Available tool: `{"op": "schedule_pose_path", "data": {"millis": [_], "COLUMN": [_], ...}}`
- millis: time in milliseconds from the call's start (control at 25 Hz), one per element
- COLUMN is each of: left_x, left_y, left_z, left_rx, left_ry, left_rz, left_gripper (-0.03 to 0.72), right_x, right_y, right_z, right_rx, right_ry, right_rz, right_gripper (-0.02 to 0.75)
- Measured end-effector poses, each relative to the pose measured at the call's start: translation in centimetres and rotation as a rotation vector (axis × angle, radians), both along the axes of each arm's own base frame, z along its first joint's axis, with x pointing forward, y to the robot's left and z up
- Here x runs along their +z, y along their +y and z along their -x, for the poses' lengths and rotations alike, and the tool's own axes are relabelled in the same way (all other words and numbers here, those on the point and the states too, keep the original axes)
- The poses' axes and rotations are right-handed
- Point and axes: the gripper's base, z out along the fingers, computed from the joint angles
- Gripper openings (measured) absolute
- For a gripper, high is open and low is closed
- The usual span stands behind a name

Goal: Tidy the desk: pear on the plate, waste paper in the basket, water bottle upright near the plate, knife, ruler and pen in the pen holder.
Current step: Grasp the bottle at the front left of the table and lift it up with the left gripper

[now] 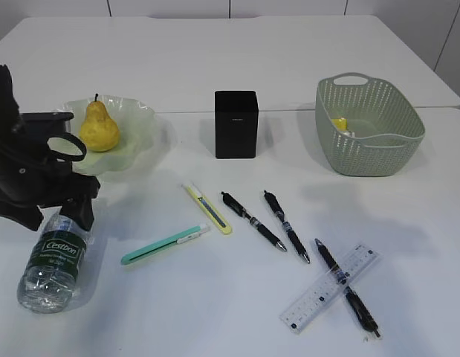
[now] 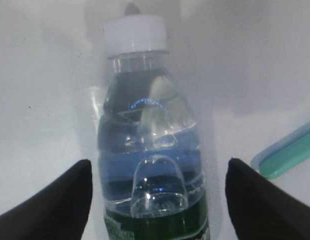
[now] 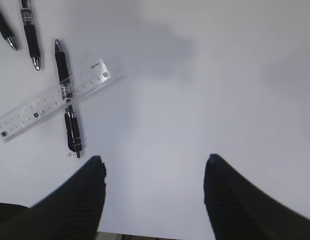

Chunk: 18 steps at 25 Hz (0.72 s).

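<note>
I see the water bottle (image 1: 53, 260) lying on its side at the near left of the desk (image 1: 237, 297), cap end toward the plate (image 1: 137, 134). It is clear plastic, partly filled with water, with a dark green "Cestbon" label around its middle; in the left wrist view its white cap (image 2: 135, 33) points away from the camera and an air bubble sits under the shoulder. My left gripper (image 1: 75, 212) hangs over the cap end, its jaws spread wide on either side of the bottle with bare desk showing between each finger (image 2: 54, 200) and the plastic, so it grips nothing.

The yellow pear (image 1: 99, 126) stands on the pale-green ruffled plate at the far left. The black pen holder (image 1: 236, 123) stands upright at the far middle. To the far right is the sage-green basket (image 1: 378, 149), with the yellow waste paper (image 1: 339, 124) inside it.

Near the middle lie a yellow utility knife (image 1: 208, 209) and a mint-green one (image 1: 164, 245), then two black pens (image 1: 252, 221) side by side. Further right, the clear ruler (image 1: 330, 297) lies across a third black pen (image 3: 67, 102).

My right gripper (image 3: 155, 195) is open over bare desk, near and to the right of the ruler, holding nothing.
</note>
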Motion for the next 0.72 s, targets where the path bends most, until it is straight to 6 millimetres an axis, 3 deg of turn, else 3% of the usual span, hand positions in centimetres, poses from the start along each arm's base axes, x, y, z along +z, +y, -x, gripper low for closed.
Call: {"op": "schedule_pose_path", "data": {"millis": [400, 720], "left_x": [-2.4, -2.3], "left_y": [0.0, -0.1], "left_z": [-0.7, -1.0], "left_rx": [-0.016, -0.016], "left_ry": [0.034, -0.006], "left_rz": [-0.033, -0.026], "left_gripper": [0.589, 0.557], "right_x": [0.1, 0.1], "right_y": [0.0, 0.0], "right_z": [-0.2, -0.3], "right_rx": [0.013, 0.018], "right_ry": [-0.027, -0.033], "right_rz": [0.002, 0.003], "right_gripper": [0.463, 0.463]}}
